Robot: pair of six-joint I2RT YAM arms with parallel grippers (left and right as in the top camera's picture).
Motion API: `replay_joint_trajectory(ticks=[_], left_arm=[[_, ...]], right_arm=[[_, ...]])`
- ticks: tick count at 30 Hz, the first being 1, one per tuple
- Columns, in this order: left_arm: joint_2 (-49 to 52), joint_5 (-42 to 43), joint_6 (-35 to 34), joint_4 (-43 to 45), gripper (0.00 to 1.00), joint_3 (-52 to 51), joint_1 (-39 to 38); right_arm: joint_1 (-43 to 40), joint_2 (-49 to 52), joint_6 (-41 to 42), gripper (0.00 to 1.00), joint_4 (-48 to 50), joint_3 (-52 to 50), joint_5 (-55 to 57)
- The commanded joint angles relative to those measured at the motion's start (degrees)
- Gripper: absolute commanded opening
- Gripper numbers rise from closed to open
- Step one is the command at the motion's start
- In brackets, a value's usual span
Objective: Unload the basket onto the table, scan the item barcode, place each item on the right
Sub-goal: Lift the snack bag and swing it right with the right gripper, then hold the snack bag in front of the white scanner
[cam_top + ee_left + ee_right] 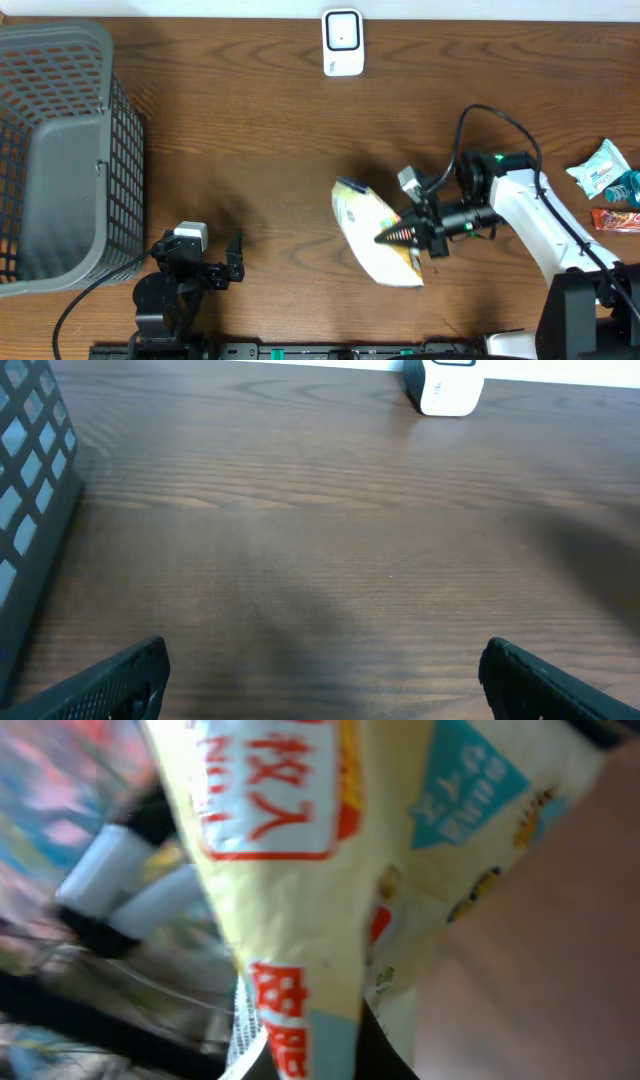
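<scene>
filling right wrist view: yellow packet (290, 890)

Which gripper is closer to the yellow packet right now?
Right: the right gripper is shut on the yellow packet; the left gripper hangs open, apart, nearer the basket.

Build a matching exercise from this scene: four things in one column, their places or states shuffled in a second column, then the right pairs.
Things
1. grey plastic mesh basket
2. white boxy barcode scanner
3. pale yellow plastic snack packet
4. left end effector

Places or states
A. at the far edge of the brown wooden table, near the middle
B. open, holding nothing
C. at the table's left end
D. pinched by the right end effector

Pairs: 1-C, 2-A, 3-D, 4-B
</scene>
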Motion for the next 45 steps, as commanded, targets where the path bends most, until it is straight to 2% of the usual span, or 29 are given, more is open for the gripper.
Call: replay_joint_trajectory(ticks=[1, 2, 3, 4, 8, 12, 14, 18, 22, 30, 35, 39, 45], left_arm=[[-0.2, 0.5, -0.3, -0.9, 0.99, -0.8, 0.2], [-0.2, 0.5, -0.3, -0.9, 0.98, -0.8, 0.2], [-0.2, 0.5, -0.3, -0.9, 0.99, -0.8, 0.2], [-0.2, 0.5, -0.3, -0.9, 0.99, -0.8, 0.2], [-0.2, 0.5, -0.3, -0.9, 0.98, -0.8, 0.2], [-0.2, 0.5, -0.3, -0.9, 0.99, -0.8, 0.2], [-0.2, 0.5, -0.3, -0.9, 0.99, -0.8, 0.2], [-0.2, 0.5, -0.3, -0.9, 0.99, -0.8, 0.2], [-0.2, 0.5, -0.3, -0.9, 0.99, -0.8, 0.2], [-0.2, 0.5, -0.3, -0.9, 0.99, -0.8, 0.2], [-0.2, 0.5, -0.3, -0.9, 0.99, -0.8, 0.2], [-0.2, 0.5, -0.3, -0.9, 0.99, -0.8, 0.2], [-0.2, 0.5, -0.3, -0.9, 0.99, -0.8, 0.2]], right_arm=[[0.5, -1.0, 40.7, 0.02, 17.2, 3.7, 12.2], [1.3, -1.0, 53.1, 0.01, 23.7, 4.0, 20.6], [2.3, -1.0, 60.2, 0.01, 27.7, 4.4, 28.5], [3.2, -1.0, 62.7, 0.01, 29.6, 5.2, 34.6], [5.1, -1.0, 63.9, 0.01, 31.8, 9.5, 45.5], [7.2, -0.5, 69.6, 0.01, 33.8, 13.6, 66.9], [8.4, 0.9, 69.6, 0.01, 33.8, 15.9, 71.6], [9.9, 6.4, 69.4, 0.01, 34.2, 22.2, 75.0], [9.9, 15.9, 68.3, 0.01, 32.4, 32.6, 75.5], [10.2, 39.0, 68.3, 0.01, 24.3, 63.5, 77.4], [11.3, 50.0, 69.7, 0.01, 23.2, 77.9, 78.4], [12.5, 54.9, 70.5, 0.01, 24.2, 82.2, 82.8], [13.2, 56.2, 72.1, 0.01, 26.5, 82.4, 82.8]])
